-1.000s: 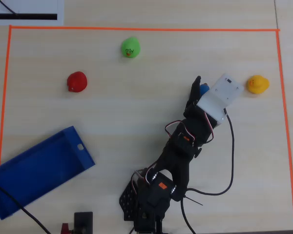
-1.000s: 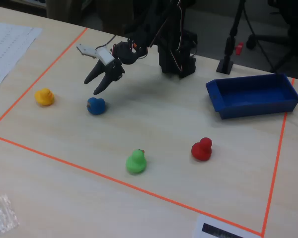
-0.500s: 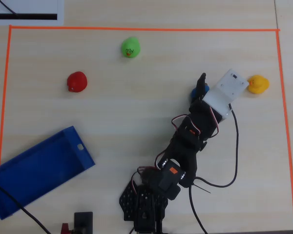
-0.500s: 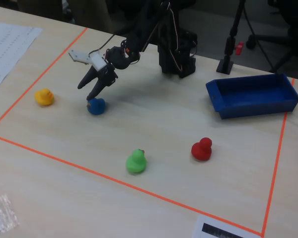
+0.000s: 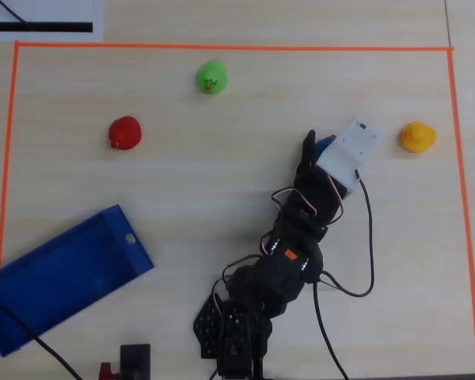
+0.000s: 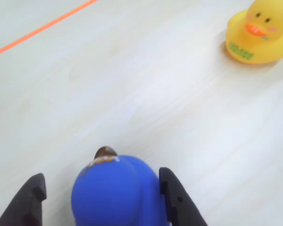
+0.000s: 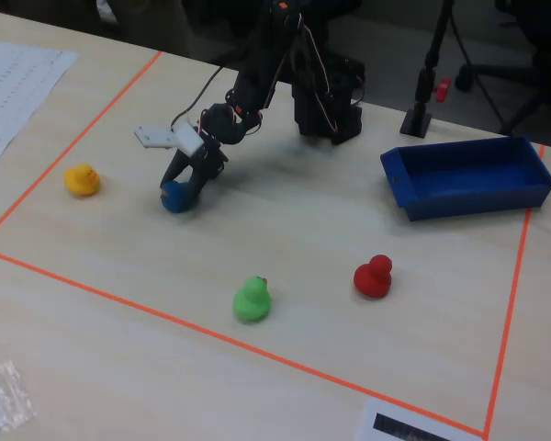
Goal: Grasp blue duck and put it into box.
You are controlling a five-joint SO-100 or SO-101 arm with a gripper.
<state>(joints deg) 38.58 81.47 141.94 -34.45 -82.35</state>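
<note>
The blue duck (image 6: 118,193) stands on the table between my gripper's fingers, its dark beak tip pointing away from the wrist camera. My gripper (image 6: 101,178) is open around it: the right finger (image 6: 172,193) is at the duck's side and the left finger (image 6: 30,197) stands a gap away. In the overhead view the duck (image 5: 324,145) peeks out beside the gripper (image 5: 317,146), right of centre. In the fixed view the gripper (image 7: 182,191) is down over the duck (image 7: 174,197). The box (image 5: 63,269) lies empty at the lower left, and at the right in the fixed view (image 7: 459,179).
A yellow duck (image 5: 418,136) sits close by, just right of the gripper, also in the wrist view (image 6: 259,33). A green duck (image 5: 211,77) and a red duck (image 5: 125,132) sit further left. Orange tape (image 5: 222,47) frames the work area. Cables trail by the arm's base.
</note>
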